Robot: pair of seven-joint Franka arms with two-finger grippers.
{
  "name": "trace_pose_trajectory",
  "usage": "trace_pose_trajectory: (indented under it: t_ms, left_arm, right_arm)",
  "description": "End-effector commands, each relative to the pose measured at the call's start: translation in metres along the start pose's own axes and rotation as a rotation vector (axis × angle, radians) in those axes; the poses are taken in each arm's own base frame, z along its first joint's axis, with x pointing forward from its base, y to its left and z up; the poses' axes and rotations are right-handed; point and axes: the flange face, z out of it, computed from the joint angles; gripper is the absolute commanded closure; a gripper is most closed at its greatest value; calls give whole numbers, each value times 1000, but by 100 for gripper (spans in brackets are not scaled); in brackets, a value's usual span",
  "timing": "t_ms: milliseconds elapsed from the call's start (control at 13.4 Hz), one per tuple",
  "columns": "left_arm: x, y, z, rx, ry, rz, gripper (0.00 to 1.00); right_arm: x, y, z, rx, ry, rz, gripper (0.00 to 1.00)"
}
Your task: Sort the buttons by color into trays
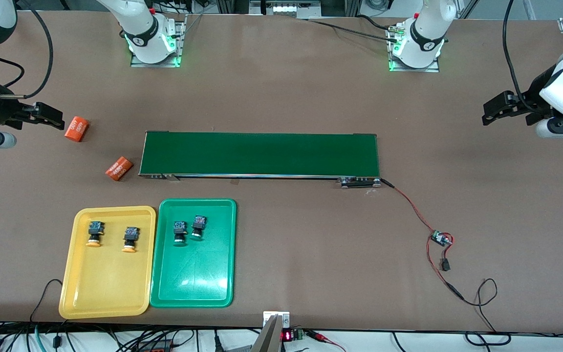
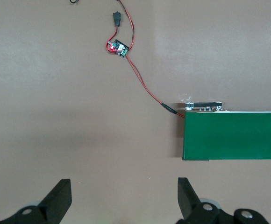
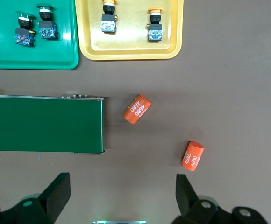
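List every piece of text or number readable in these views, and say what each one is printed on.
"4680", white print, twice over on the orange cylinder nearer the long dark-green conveyor belt.
White four-digit print on the other orange cylinder, near the open right gripper: too blurred to read surely.
Red digits on the small display at the table's front edge: too small to read.
Nothing else legible.

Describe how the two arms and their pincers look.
Both arms have white shells with black joint rings, green-lit bases and black cables. The left pincer and right pincer are black, with two blunt fingers. The left arm's wrist carries a white block, the right arm's a silver cylinder.
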Motion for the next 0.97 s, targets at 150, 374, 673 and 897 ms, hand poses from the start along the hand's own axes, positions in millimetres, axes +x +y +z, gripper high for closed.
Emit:
trace_pose_trajectory:
  t_ms: [150,374,673,897]
  left_arm:
    - [3,-1,-5,-25,-4,12,0]
    - [3,-1,-5,-25,-4,12,0]
    - [3,-1,-5,-25,-6,12,0]
    - [3,-1,-5,-25,-6,12,0]
  right_arm:
    - [1,-2,-6,-8,-7,-17,0]
    - [1,-7,-6,-1,-6,-20,0]
    - [1,-28,-7,1,-3,-54,0]
    - [1,-28,-7,19,-5,-52,0]
